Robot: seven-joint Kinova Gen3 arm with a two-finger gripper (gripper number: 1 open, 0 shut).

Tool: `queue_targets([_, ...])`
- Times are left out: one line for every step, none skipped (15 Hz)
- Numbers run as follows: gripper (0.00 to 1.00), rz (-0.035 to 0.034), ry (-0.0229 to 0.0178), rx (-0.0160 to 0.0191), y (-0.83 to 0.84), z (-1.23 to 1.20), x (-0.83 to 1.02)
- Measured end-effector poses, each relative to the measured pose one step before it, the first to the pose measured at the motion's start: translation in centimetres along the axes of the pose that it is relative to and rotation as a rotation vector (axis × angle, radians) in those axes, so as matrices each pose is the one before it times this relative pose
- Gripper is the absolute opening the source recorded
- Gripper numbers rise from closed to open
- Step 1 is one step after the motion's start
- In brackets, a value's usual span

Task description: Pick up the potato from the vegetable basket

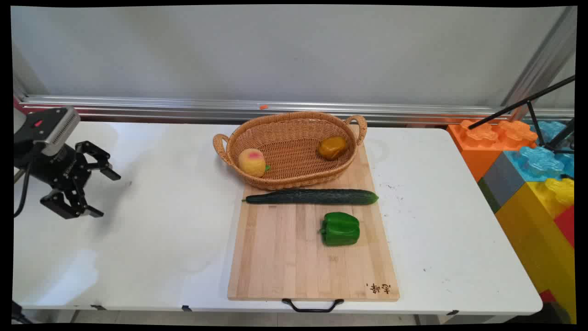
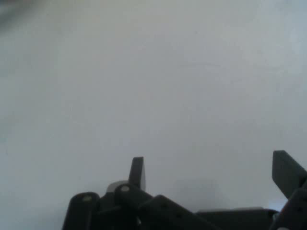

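Observation:
My black gripper (image 1: 106,194) hangs open over the left part of the white table (image 1: 151,220), holding nothing and far from the food. In the hand view the gripper (image 2: 213,175) has its two fingers wide apart above bare white tabletop (image 2: 158,96). A wooden cutting board (image 1: 294,257) lies in the middle of the table. On it rest a long dark cucumber (image 1: 312,196) and a green bell pepper (image 1: 340,229). A wicker basket (image 1: 285,179) at the board's far end holds a peach (image 1: 251,162) on its left and a brownish-yellow fruit (image 1: 332,147) on its right.
Large coloured toy blocks (image 1: 537,179) stack up past the table's right edge, with a black stand (image 1: 528,103) over them. A metal rail (image 1: 183,108) runs along the wall behind the table. The board has a black handle (image 1: 313,305) at the near edge.

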Motion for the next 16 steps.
queue_targets([1.0, -0.00529, 0.0145, -0.00558, 0.02, 0.16, 0.05])
queue_targets([1.0, -0.00663, 0.01692, -0.00328, 0.016, 0.215, 0.3])
queue_targets([1.0, -0.00619, 0.01689, 0.00216, -0.033, 0.255, 0.511])
queue_targets([1.0, -0.00755, 0.0154, 0.00699, -0.054, 0.238, 0.638])
queue_targets([1.0, -0.0091, 0.01799, 0.0113, -0.085, 0.315, 0.944])
queue_targets([1.0, -0.01338, 0.02006, 0.01694, -0.133, 0.314, 1.141])
queue_targets([1.0, -0.01733, 0.02163, 0.01854, -0.175, 0.362, 1.347])
queue_targets([1.0, -0.01556, 0.01592, 0.01607, -0.176, 0.344, 1.258])
queue_targets([1.0, -0.0215, 0.01641, 0.01955, -0.275, 0.451, 1.676])
queue_targets([1.0, -0.0204, 0.0124, 0.0189, -0.286, 0.525, 1.819])
queue_targets([1.0, -0.01307, 0.01268, 0.01769, -0.203, 0.44, 1.7])
queue_targets([1.0, -0.01421, 0.01638, 0.01952, -0.225, 0.546, 2.159])
queue_targets([1.0, -0.01422, 0.01203, 0.01958, -0.224, 0.615, 2.134])
queue_targets([1.0, -0.00986, 0.00689, 0.01258, -0.158, 0.485, 1.447])
queue_targets([1.0, -0.01593, 0.00833, 0.01459, -0.26, 0.767, 1.926])
queue_targets([1.0, -0.01725, 0.00632, 0.01202, -0.301, 0.857, 1.793])
